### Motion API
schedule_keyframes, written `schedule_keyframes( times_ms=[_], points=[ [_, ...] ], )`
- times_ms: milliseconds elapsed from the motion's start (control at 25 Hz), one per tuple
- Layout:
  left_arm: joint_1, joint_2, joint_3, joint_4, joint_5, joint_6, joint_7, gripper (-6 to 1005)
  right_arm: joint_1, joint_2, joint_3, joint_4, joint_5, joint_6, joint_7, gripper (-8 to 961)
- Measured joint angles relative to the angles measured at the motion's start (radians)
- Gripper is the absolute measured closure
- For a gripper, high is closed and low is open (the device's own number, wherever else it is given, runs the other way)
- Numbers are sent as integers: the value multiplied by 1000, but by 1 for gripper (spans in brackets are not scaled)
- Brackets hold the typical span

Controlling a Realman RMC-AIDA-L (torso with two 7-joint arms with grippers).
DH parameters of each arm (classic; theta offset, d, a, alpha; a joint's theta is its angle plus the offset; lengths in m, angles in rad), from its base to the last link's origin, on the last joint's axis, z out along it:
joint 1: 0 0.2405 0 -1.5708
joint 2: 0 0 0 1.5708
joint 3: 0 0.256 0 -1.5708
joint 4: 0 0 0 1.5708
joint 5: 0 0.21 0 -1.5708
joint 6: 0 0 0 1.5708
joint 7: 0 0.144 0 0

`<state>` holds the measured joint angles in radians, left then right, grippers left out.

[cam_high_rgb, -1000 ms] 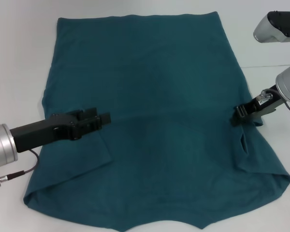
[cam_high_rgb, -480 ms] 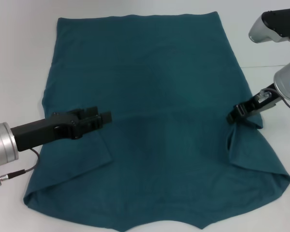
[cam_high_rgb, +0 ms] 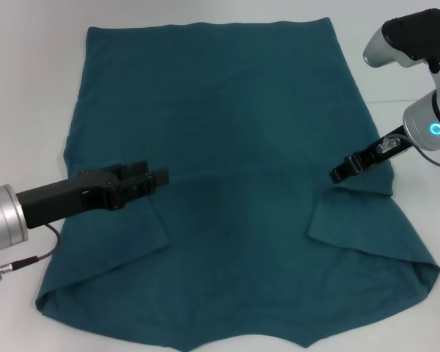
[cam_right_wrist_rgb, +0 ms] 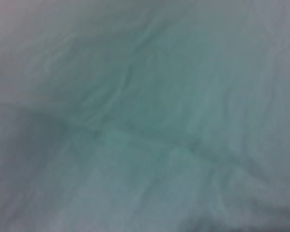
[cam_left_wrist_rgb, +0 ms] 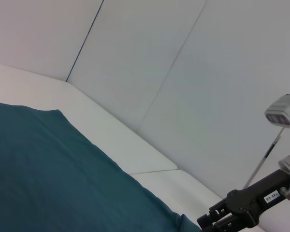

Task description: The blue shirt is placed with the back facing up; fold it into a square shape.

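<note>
The blue shirt [cam_high_rgb: 227,110] lies spread on the white table, plain side up, hem at the far end. Its left sleeve [cam_high_rgb: 125,235] is folded inward onto the body. My left gripper [cam_high_rgb: 148,176] hovers well above that fold, fingers apart and holding nothing. My right gripper [cam_high_rgb: 339,174] is opening at the edge of the right sleeve [cam_high_rgb: 352,224], which is drawn inward over the shirt's body as a flap. The left wrist view shows the shirt [cam_left_wrist_rgb: 48,164] and the right gripper [cam_left_wrist_rgb: 217,222] across it. Blue shirt cloth [cam_right_wrist_rgb: 145,116] fills the right wrist view.
The white table [cam_high_rgb: 29,88] shows bare around the shirt on the left, far and right sides. My right arm's upper links [cam_high_rgb: 414,37] hang above the table's right edge. A pale wall [cam_left_wrist_rgb: 183,72] stands behind the table.
My right gripper has moved left over the shirt, dragging the right sleeve inward so that it now lies as a wider flap. The left arm has stayed put.
</note>
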<state>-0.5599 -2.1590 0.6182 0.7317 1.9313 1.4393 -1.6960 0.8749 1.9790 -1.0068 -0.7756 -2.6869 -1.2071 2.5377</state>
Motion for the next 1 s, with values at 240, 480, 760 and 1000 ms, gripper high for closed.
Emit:
schedule_keyframes(
  times_ms=[240,480,760,1000],
  points=[
    [-1,1,0,0,0,-5,-1,415,4,1,-2,-9,-35,-19,5,456],
    [-5,0,0,0,0,-6,-3,415,-40,-7,10,-94,-113,-71,97,458],
    [-6,-2,0,0,-26,-7,-19,416,-90,-9,178,-97,-79,-62,112,460],
    [-4,9,0,7,-62,-9,-125,416,-191,-27,388,-74,305,-98,-19,462]
  ],
)
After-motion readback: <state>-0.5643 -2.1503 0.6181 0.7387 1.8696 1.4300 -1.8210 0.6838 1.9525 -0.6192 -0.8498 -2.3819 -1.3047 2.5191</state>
